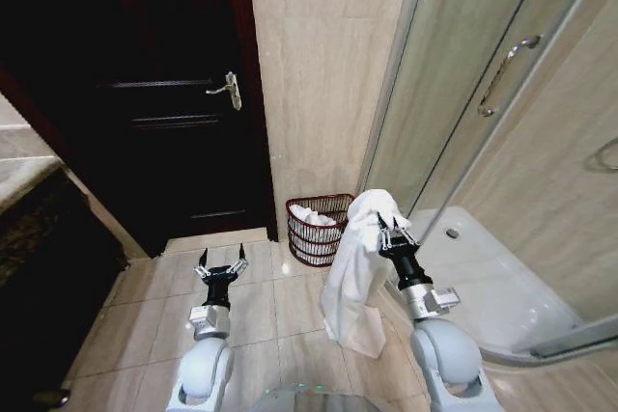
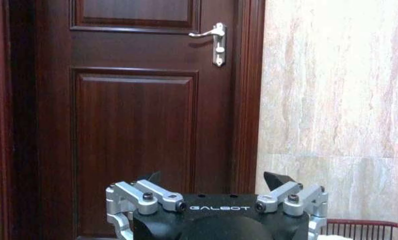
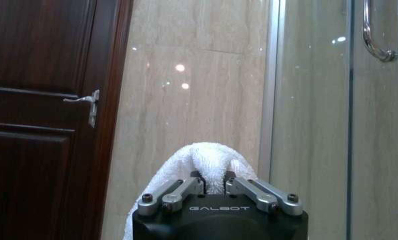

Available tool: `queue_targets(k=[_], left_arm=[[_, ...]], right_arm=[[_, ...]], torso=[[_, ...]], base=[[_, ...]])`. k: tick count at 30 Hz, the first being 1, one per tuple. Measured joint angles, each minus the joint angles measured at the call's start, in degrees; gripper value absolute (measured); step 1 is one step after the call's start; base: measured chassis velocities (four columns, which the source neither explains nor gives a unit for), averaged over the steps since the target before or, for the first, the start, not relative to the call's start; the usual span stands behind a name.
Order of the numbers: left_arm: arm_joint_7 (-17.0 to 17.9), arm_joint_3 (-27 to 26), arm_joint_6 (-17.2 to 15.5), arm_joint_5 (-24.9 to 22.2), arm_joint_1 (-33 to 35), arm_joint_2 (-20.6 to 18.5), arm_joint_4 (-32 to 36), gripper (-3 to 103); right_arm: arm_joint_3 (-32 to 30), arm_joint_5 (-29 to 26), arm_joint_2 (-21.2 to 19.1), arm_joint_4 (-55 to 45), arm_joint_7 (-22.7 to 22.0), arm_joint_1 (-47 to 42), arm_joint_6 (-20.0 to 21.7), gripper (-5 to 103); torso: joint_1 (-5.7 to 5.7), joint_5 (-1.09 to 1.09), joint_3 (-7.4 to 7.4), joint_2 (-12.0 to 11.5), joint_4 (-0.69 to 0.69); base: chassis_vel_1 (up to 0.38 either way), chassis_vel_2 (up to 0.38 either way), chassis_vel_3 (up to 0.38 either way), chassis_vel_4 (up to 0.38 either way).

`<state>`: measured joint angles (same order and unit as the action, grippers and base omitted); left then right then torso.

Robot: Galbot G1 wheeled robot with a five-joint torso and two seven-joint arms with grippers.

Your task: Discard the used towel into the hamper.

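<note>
Dark wooden door [image 1: 145,94], beige tiled floor [image 1: 280,325].

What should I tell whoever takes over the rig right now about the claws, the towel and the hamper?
Right claw: shut on the white towel, held up so the cloth hangs down toward the tiled floor, just in front of the shower enclosure.
Left claw: open, empty, idle over the floor tiles facing the dark wooden door.
Hamper: on the floor against the wall between door and shower, ahead and slightly left of the towel; some white cloth already lies inside.
Done: towel picked up.
Left: carry it over the hamper's rim and release.
</note>
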<state>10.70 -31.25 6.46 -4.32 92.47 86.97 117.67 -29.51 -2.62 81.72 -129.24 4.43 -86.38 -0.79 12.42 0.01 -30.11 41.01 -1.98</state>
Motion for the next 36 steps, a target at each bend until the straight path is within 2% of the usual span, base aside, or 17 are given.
queue_targets(k=[25, 36], left_arm=[[0.4, 0.7, -0.9, 0.6, -0.3, 0.6, -0.3, 100], [0.3, 0.5, -0.7, 0.6, 0.0, 0.9, -0.3, 100]], right_arm=[[0.1, -0.6, 0.0, 0.7, 0.2, 0.6, -0.1, 12], [0.1, -0.6, -0.1, 0.1, -0.3, 0.8, 0.2, 12]], torso=[[2.66, -0.01, -3.58, 6.2, 0.0], [2.86, -0.01, -3.87, 6.7, 0.0]], base=[[-0.041, 0.043, 0.046, -0.035], [0.014, 0.043, 0.05, 0.017]])
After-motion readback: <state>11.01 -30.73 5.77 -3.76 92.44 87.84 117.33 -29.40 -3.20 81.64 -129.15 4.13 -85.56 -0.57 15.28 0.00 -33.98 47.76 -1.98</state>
